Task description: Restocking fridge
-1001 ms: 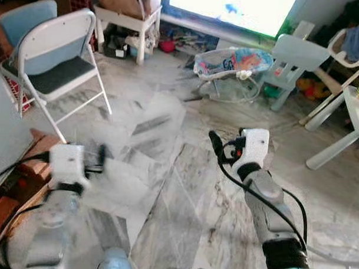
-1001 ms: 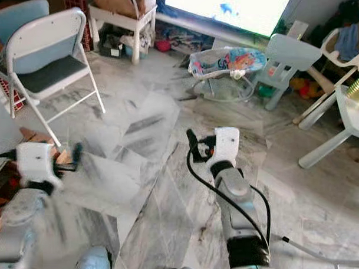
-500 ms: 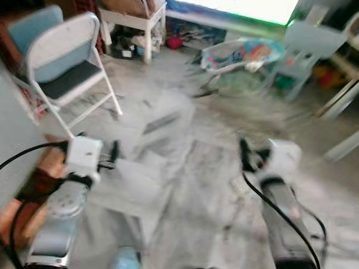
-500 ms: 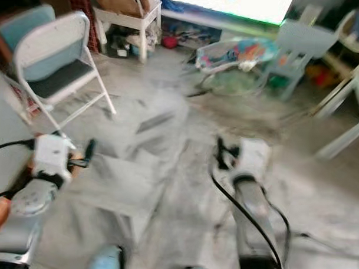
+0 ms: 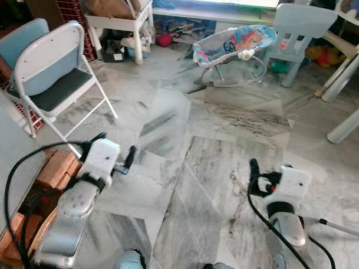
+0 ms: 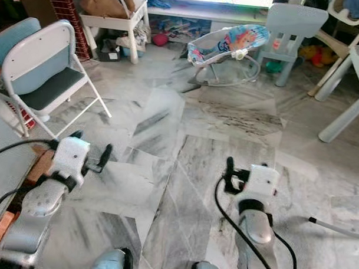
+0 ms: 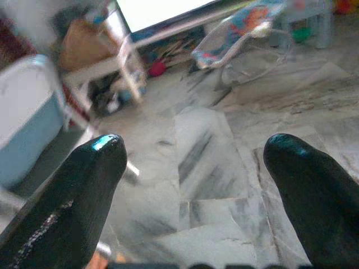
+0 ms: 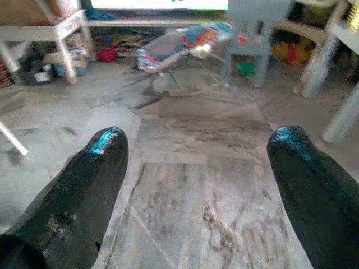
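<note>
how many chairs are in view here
4: a white folding chair at the robot's left, a blue chair right behind it, a pale blue plastic chair beside the baby bouncer, and part of a white chair far right. Others may be hidden.

Right gripper (image 8: 193, 162): both black fingers (image 8: 84, 190) spread wide apart, nothing held between them, only grey marble floor (image 8: 190, 207) beyond. Past the gap, a baby bouncer (image 8: 179, 47) with colourful patterned fabric sits on the floor. Just beside it a pale blue child's chair (image 8: 255, 17). White side table (image 8: 53, 31) off toward one edge, clutter under it, a red ball (image 8: 106, 54) near its legs. White furniture legs (image 8: 331, 78) at the opposite edge. Bright screen strip (image 8: 162, 4) along the far wall.
</note>
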Robot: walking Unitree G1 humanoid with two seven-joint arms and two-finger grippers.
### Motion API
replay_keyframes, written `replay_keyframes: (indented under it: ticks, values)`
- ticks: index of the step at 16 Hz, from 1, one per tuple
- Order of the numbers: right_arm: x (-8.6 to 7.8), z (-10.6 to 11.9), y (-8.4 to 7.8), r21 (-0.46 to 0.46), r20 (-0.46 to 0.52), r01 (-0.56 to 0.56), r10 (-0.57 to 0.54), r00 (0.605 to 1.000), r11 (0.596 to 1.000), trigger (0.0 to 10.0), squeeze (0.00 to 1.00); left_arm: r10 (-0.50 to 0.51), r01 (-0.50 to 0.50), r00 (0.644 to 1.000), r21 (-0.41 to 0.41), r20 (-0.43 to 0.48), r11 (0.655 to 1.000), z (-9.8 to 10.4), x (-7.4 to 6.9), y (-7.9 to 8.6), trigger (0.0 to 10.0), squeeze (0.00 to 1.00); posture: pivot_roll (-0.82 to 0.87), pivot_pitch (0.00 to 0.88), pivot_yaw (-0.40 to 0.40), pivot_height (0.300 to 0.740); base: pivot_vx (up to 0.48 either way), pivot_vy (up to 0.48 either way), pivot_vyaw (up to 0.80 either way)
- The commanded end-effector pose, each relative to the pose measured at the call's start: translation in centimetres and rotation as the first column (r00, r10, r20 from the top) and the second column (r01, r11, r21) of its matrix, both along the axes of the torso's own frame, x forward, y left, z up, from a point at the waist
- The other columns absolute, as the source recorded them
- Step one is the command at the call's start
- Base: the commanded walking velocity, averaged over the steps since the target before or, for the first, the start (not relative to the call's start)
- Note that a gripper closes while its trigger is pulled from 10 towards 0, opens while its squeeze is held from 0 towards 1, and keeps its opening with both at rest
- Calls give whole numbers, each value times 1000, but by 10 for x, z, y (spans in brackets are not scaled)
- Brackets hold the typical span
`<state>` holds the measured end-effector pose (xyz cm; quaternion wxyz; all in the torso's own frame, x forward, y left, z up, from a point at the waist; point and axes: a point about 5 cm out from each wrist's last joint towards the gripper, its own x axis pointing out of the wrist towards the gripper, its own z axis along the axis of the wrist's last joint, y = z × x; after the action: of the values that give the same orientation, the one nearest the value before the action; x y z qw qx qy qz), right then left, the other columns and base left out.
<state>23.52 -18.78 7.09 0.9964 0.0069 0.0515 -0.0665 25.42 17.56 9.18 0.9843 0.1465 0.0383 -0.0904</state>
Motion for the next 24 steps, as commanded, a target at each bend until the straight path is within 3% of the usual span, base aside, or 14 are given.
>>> replay_keyframes:
  ticks: [1, 2, 3, 4, 6, 13, 17, 18, 19, 22, 24]
  values:
    - [1, 4, 2, -15, 3, -39, 39, 999, 999, 10000, 0, 10, -11, 1000, -18, -5, 1000, -1, -5, -4, 10000, 0, 63, 99, -25, 740, 0, 0, 0]
    - [2, 5, 1, -8, 3, -47, 47, 999, 999, 10000, 0, -13, 13, 1000, -10, 9, 1000, -1, -6, -9, 10000, 0, 65, 104, -36, 740, 0, 0, 0]
    - [8, 10, 3, -56, 10, -93, 94, 996, 994, 10000, 0, -33, 32, 999, 38, 42, 999, 1, -5, -15, 10000, 0, 68, 110, -47, 740, 0, 0, 0]
    - [15, 15, 7, -81, 31, -137, 140, 990, 987, 10000, 0, -26, 23, 998, 47, 62, 999, 3, -1, -16, 10000, 0, 72, 103, -51, 740, 0, 0, 706]
    - [28, 20, 8, -65, 46, -127, 131, 990, 990, 10000, 0, 27, -28, 998, 23, 52, 999, 7, 4, -12, 10000, 0, 93, 98, -48, 740, 274, 0, 778]
    - [20, 11, 21, -53, 7, -151, 152, 988, 987, 10000, 0, 53, -56, 998, 75, 40, 996, 7, 1, -2, 10000, 0, 106, 131, -46, 740, 330, -253, 785]
    - [25, 14, 16, -52, 19, -144, 145, 989, 988, 10000, 0, 64, -66, 998, 90, 22, 994, 2, 6, -1, 10000, 0, 128, 111, -67, 740, 297, -326, 698]
    - [27, 13, 12, -17, 14, -116, 116, 993, 993, 10000, 0, 76, -75, 997, 90, -2, 993, -3, 6, 1, 10000, 0, 146, 101, -77, 740, 0, 0, 0]
    - [27, 13, 11, -10, 7, -114, 114, 993, 993, 10000, 0, 72, -72, 997, 75, 1, 995, -3, 3, 3, 10000, 0, 157, 95, -82, 740, 0, 0, 0]
    - [15, 7, 2, -46, -25, -61, 60, 998, 997, 10000, 0, 211, -218, 973, -68, -91, 974, -14, -19, 26, 10000, 0, 165, 91, -78, 740, 0, 0, 0]
    - [7, 1, -2, -50, -52, -33, 30, 998, 998, 10000, 0, 246, -259, 960, -87, -135, 962, -22, -31, 29, 10000, 0, 151, 104, -59, 740, 0, 0, 0]
